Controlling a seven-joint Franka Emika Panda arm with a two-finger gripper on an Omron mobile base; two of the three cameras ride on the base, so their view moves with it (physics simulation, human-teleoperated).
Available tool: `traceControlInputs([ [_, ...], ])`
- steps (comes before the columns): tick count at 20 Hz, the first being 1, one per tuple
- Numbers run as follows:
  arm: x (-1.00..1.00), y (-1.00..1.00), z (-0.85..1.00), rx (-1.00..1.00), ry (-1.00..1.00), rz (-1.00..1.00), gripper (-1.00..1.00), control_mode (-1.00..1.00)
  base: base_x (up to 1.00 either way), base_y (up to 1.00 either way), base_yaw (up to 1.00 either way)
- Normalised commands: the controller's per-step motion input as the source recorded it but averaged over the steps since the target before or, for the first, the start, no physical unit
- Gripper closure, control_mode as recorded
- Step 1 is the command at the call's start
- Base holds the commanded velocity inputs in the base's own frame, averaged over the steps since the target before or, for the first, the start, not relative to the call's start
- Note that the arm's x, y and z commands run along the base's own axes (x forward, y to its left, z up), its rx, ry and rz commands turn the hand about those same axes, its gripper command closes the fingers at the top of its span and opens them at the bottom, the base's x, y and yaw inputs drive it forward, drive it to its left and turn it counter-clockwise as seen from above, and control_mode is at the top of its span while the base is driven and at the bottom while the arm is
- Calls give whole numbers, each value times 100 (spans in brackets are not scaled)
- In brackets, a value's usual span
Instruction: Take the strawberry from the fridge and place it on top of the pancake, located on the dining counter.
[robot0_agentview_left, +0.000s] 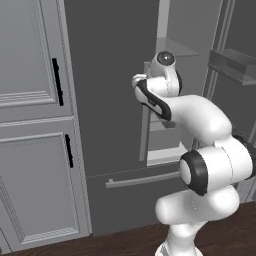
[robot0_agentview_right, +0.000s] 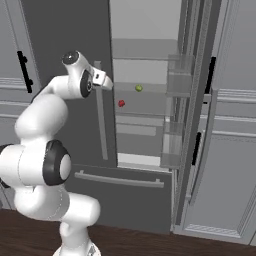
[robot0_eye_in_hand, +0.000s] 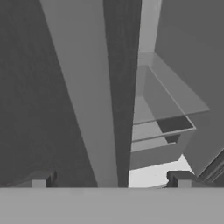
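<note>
The fridge (robot0_agentview_right: 65, 30) stands with its left door shut and its right door swung open, showing a light grey inside with glass shelves. The strawberry (robot0_agentview_right: 121, 103), tiny and bright red, lies on a middle shelf. My gripper (robot0_agentview_right: 103, 80) hovers in front of the left door's inner edge, up and to the left of the strawberry and apart from it. In the hand view the gripper (robot0_eye_in_hand: 110, 181) is open, with nothing between its fingertips (robot0_eye_in_hand: 41, 179), and it looks along the door's pale bar handle (robot0_eye_in_hand: 83, 87) at shelves. The pancake and the dining counter are out of view.
A small yellow-green fruit (robot0_agentview_right: 138, 88) sits on the same shelf as the strawberry, farther back. The open right door (robot0_agentview_right: 192, 100) carries clear bins beside the opening. A freezer drawer handle (robot0_agentview_right: 120, 180) runs below. Panelled grey cabinets (robot0_agentview_left: 30, 125) flank the fridge.
</note>
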Motion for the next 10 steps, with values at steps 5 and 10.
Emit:
traceControlInputs([
  [5, 75, 26, -18, 0, -5, 7, -100, -100, 0, 0, 0],
  [10, 46, 3, -2, 0, 0, 1, -100, -100, 0, 0, 0],
])
